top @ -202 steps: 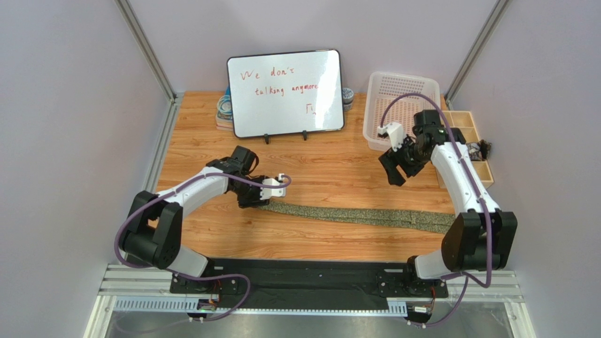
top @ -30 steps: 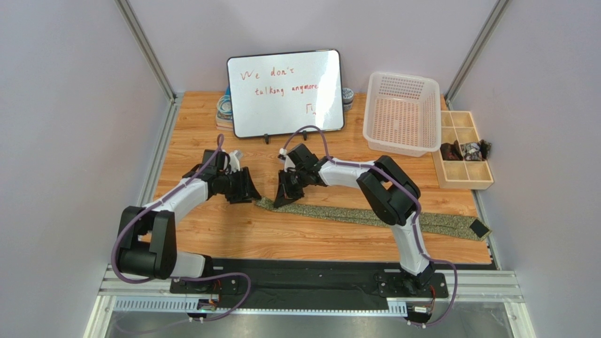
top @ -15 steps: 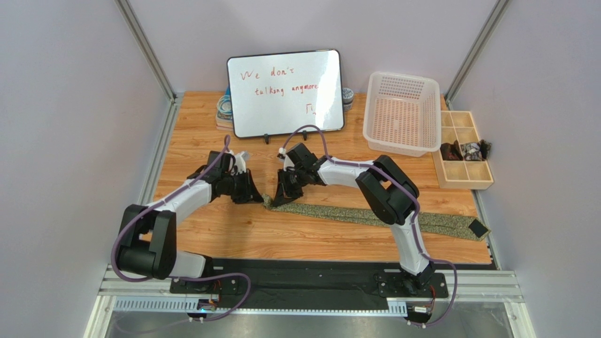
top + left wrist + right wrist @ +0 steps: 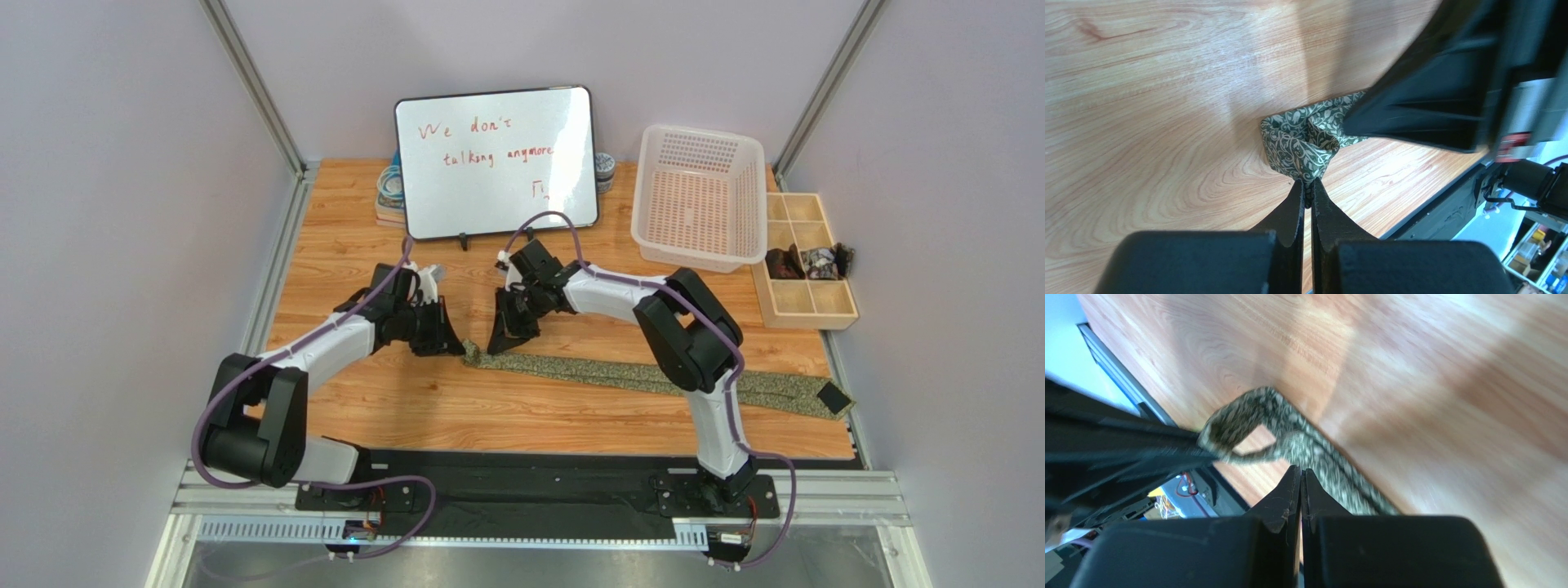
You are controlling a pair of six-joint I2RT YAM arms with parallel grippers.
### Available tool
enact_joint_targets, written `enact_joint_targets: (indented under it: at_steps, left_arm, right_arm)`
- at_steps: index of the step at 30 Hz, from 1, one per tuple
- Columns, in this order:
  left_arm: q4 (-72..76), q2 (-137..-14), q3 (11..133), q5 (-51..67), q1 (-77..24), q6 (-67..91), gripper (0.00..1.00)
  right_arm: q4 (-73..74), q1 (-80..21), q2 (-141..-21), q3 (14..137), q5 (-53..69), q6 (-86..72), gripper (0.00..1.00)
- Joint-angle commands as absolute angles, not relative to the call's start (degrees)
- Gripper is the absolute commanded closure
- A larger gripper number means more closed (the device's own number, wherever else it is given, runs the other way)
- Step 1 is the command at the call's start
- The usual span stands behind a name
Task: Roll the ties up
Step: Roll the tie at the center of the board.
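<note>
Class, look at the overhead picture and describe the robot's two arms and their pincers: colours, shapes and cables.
The left arm and right arm have white shells between bulky black joints. A purple cable loops along each. The left pincer and right pincer are black, each with two flat fingers tapering to narrow tips.

One whiteboard [image 4: 497,159] is standing on the bench [image 4: 368,404]. One olive-green tie [image 4: 638,374] is lying in front of the whiteboard, with two arms reaching to it: one left tool [image 4: 1306,187] and one right tool [image 4: 1300,474]. To the right of the whiteboard, one white basket [image 4: 640,202] and one divided tray [image 4: 810,324] are sitting. Two small rolled items are sitting in the divided tray: a patterned roll [image 4: 390,186] and a second roll [image 4: 605,165].
</note>
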State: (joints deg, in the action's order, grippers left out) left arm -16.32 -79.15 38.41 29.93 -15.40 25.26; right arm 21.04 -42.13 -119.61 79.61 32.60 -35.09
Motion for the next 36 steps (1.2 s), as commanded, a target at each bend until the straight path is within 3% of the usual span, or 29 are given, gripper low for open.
enact_joint_targets:
  at_steps: [1,12,25,36]
  left_arm:
    - [-16.17,-78.93,39.99,28.57,-15.56,25.58,1.0]
    - [-17.31,-77.61,41.13,27.42,-15.64,25.93,1.0]
    - [-14.33,-78.13,41.4,28.3,-19.95,27.33,1.0]
    - [-11.16,-86.39,42.28,26.37,-21.89,27.69,1.0]
  right_arm:
    - [25.48,-39.91,-112.34,78.84,34.01,-33.13,0.97]
    - [29.88,-38.76,-114.17,74.18,33.23,-28.66,0.97]
    - [24.44,-39.38,-119.44,76.37,33.49,-33.13,0.97]
    - [19.7,-39.38,-117.34,74.63,37.17,-35.93,0.93]
